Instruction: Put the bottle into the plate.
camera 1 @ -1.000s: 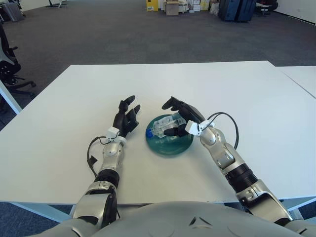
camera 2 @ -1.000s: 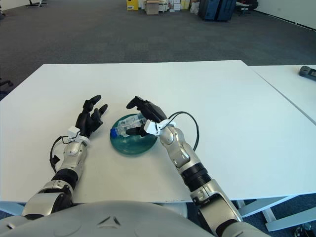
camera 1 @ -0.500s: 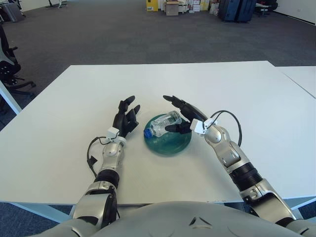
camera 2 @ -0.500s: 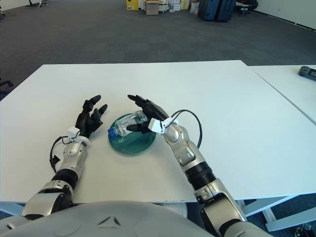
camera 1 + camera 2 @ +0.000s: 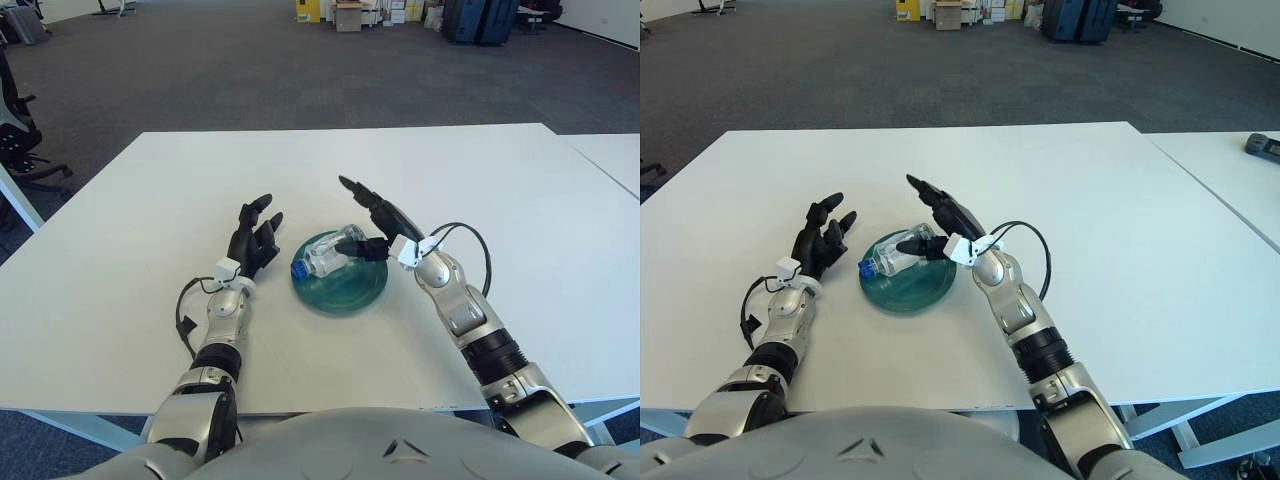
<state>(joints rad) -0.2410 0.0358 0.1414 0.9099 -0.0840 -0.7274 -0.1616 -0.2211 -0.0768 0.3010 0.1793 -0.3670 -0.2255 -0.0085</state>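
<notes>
A clear plastic bottle with a blue cap lies on its side in the round teal plate at the table's middle. My right hand is just right of and above the plate's far edge, fingers spread open, holding nothing; its thumb is close to the bottle's base. My left hand is held above the table just left of the plate, fingers open and empty.
The white table spreads wide on all sides. A second white table adjoins at the right. Grey carpet, office chairs at the left and stacked boxes lie far behind.
My right hand has let go of the bottle, spread its fingers and lifted back off it. The bottle has settled lying in the plate. The left hand has not moved.
</notes>
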